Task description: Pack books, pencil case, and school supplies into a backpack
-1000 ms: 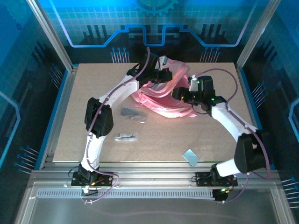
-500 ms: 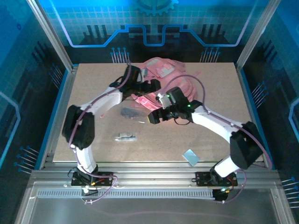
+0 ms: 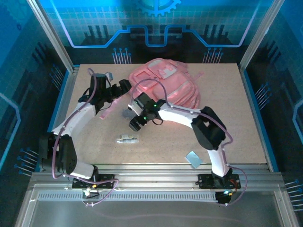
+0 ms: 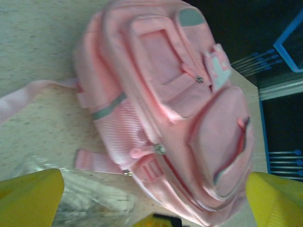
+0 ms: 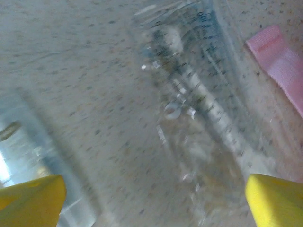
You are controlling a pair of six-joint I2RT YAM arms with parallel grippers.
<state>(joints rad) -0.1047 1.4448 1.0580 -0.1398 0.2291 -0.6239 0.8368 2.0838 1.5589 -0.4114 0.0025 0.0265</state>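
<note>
The backpack [image 3: 165, 85] is laid flat at the upper middle of the top view, front pockets up, so that its zips can be reached from above. The left gripper [image 3: 124, 88] is held just left of it, fingers spread wide and nothing grasped. In the left wrist view the backpack [image 4: 165, 109] is framed between the yellow fingertips [image 4: 28, 198], which suggests it is being lined up for steadying or opening. The right gripper [image 3: 135, 124] is held low at the centre of the top view over the packet [image 3: 128, 113], fingers likewise released. In the right wrist view the packet [image 5: 189, 127] is seen flat on the table [image 5: 71, 71] between the spread fingertips [image 5: 274, 203], placed as if for a pinch across its width. A pink strap [image 5: 279, 61] is seen at the upper right there, near the packet. The pen [image 3: 128, 139] is seen at lower centre and the blue rectangle [image 3: 192, 158] at lower right, both apart from the backpack and judged yet to be packed
</note>
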